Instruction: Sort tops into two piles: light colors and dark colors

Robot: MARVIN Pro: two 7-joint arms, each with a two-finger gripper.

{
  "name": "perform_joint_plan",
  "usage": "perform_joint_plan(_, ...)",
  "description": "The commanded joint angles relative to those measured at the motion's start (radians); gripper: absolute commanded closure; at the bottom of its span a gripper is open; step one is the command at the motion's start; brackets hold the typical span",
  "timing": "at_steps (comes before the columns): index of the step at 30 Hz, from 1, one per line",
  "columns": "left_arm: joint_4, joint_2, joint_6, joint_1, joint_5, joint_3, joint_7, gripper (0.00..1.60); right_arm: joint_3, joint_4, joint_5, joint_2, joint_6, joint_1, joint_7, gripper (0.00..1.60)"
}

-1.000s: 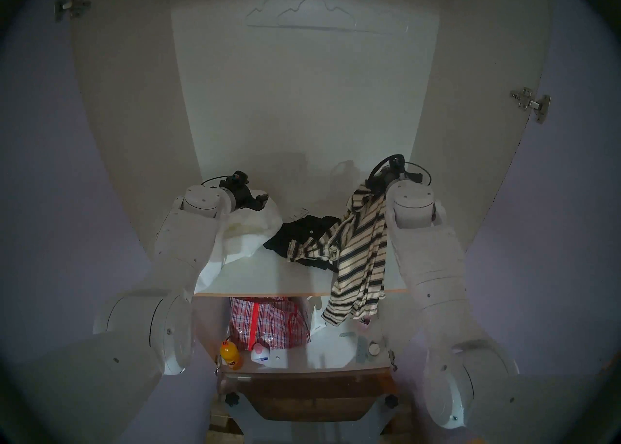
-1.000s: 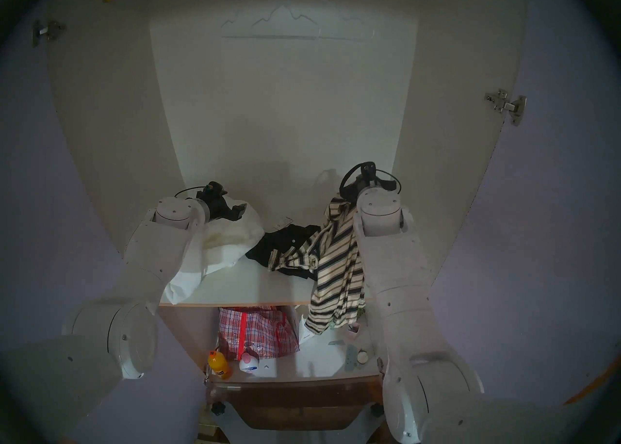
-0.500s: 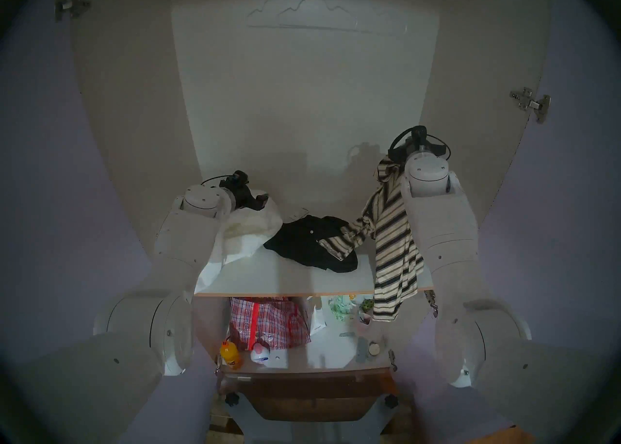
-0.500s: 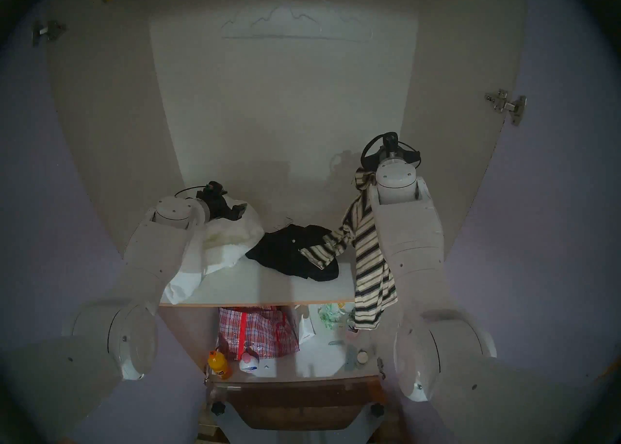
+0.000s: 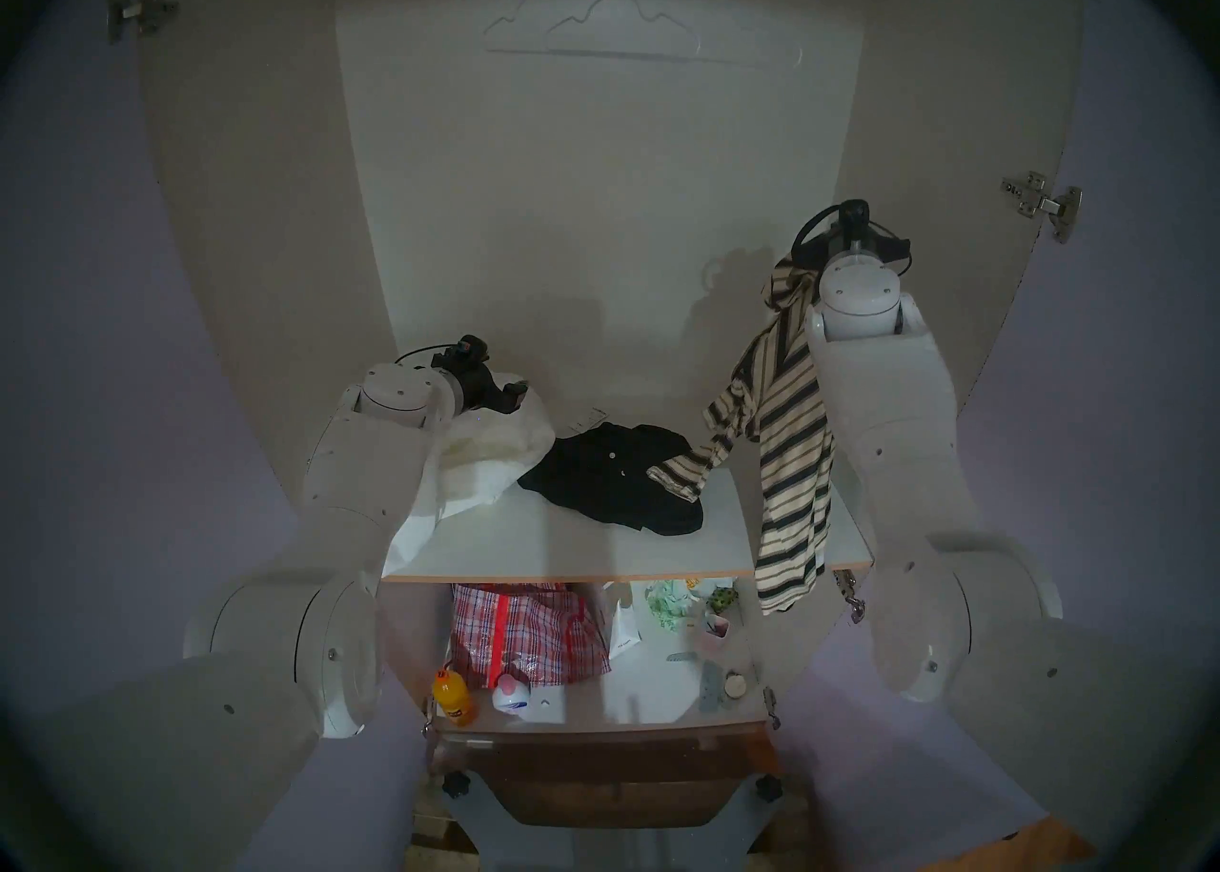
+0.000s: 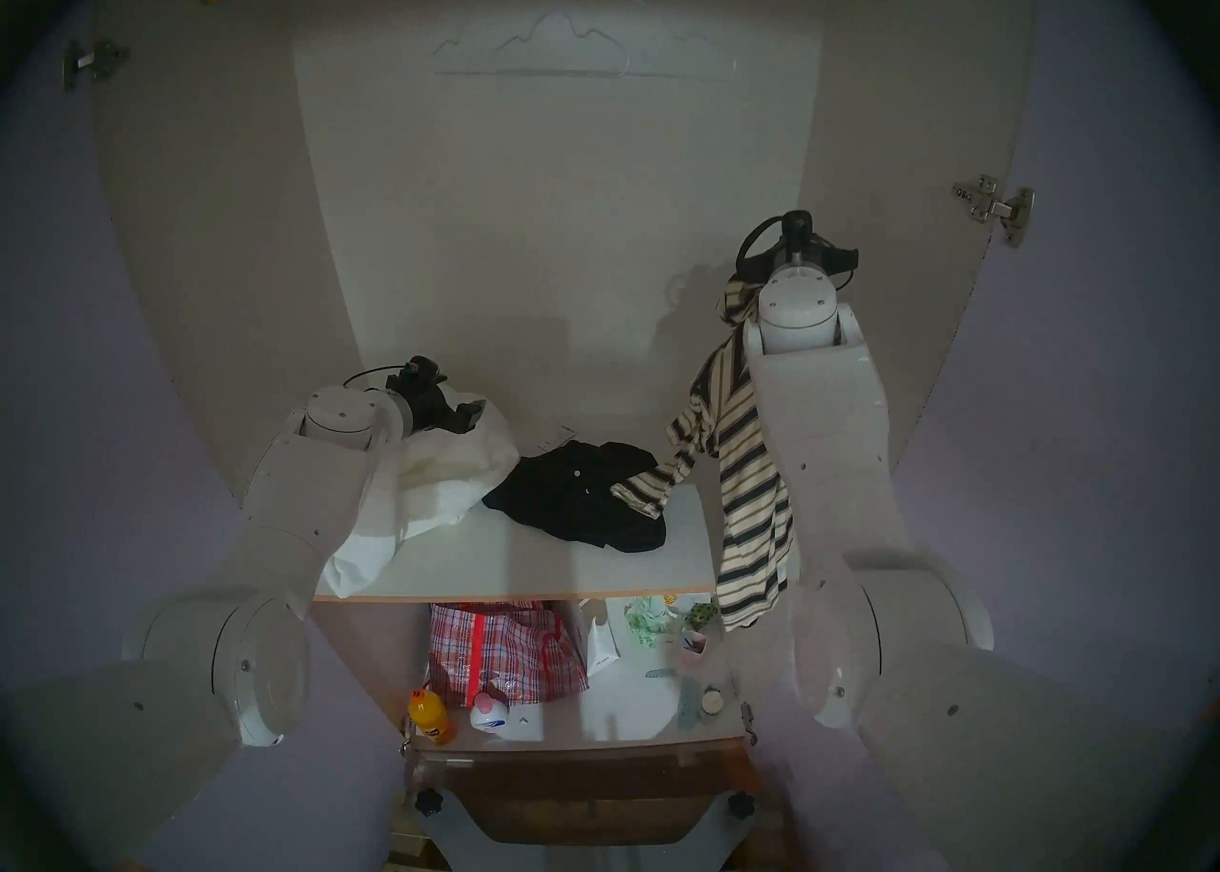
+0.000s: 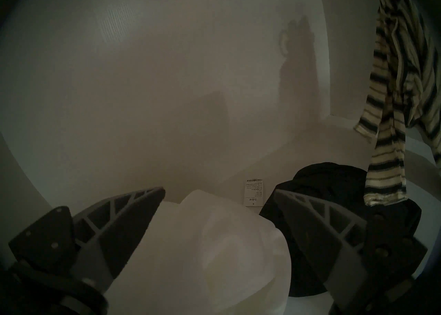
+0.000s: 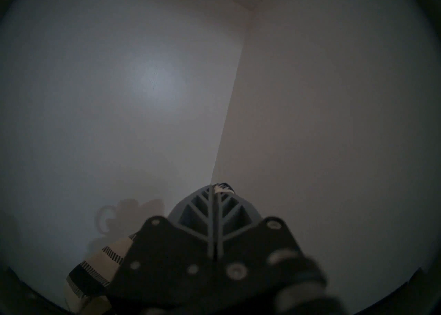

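While we hold the striped top high at the right end of the shelf, the biggest risk is that long hanging body: it drapes down past the shelf's front edge, so if we lower it carelessly most of it could slide off toward the clutter on the lower shelf beside the red plaid bag. Our right hand is clamped fully shut on a pinch of the striped fabric, with only a small tuft showing past the fingertips, so we judge the grip thin; a quick swing could shake it loose.

Next in size, the white top lies heaped at the left end of the shelf, part of it spilling over the front edge under our left arm. Our left hand hovers over that heap with its fingers spread wide and nothing between them. Any careless sweep of that arm could drag the white heap further off.

The black top sits mid-shelf, just beside the white one. One striped sleeve rests across its right edge, so carrying the striped top further away may tug the black one along or rumple the dark pile.

Smallest, a paper tag lies behind the black top and could snag.
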Motion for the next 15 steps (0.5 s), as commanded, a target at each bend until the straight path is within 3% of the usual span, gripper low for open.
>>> perform_joint_plan(1,-0.032,-0.002,-0.002,-0.031,-0.01,-0.006,-0.006,0.0,-0.002,0.052,-0.021,0.023,-0.097,0.045,-0.042,1.6)
perform_joint_plan(6,-0.036,-0.003,0.0,-0.029,-0.01,-0.007,-0.008,0.0,-0.015,0.12,-0.02,0.023,-0.143,0.007,-0.024,1.6)
perform_joint_plan(10,-0.035,-0.003,0.0,-0.03,-0.01,-0.007,-0.008,0.0,-0.037,0.179,-0.045,0.007,-0.169,-0.04,-0.065,1.6)
perform_joint_plan(15,-0.036,-0.003,0.0,-0.029,-0.01,-0.007,-0.008,0.0,-0.032,0.296,-0.026,-0.008,-0.192,-0.023,-0.084,1.6)
